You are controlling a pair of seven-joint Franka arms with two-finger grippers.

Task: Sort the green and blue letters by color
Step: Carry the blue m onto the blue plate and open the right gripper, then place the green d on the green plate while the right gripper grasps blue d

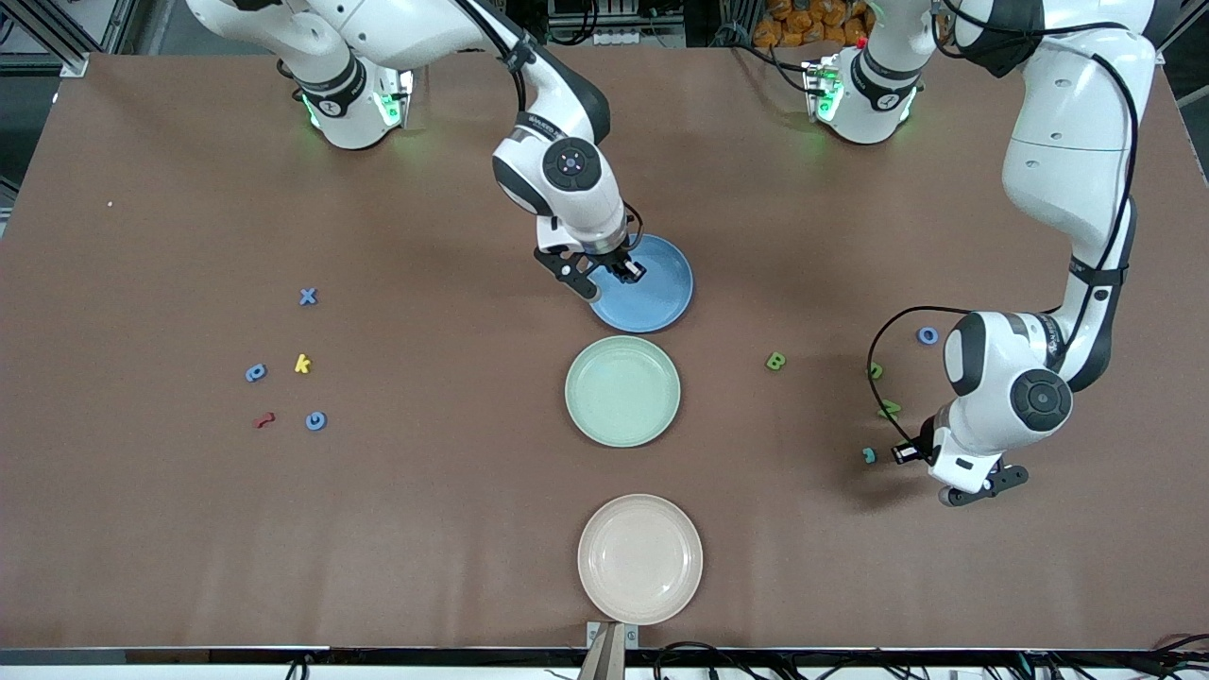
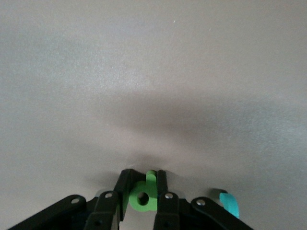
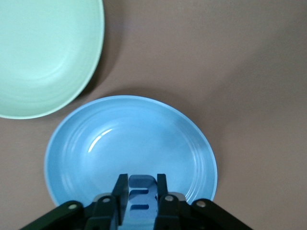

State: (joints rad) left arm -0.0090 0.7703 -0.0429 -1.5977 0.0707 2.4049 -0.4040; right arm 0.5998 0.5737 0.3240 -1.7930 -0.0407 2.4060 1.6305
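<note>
Pink plate (image 1: pixel 640 559) sits nearest; left gripper (image 2: pixel 143 191) pinches a green letter (image 2: pixel 143 198), right gripper (image 3: pixel 142 194) releases a blue letter (image 3: pixel 140 199) over the blue plate (image 3: pixel 129 143).

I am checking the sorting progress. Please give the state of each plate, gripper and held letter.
left gripper: jaws shut on green letter, low at the table.
right gripper: jaws opening on blue letter, over blue plate.
blue plate: empty.
green plate: empty.
beige plate: empty.
</note>
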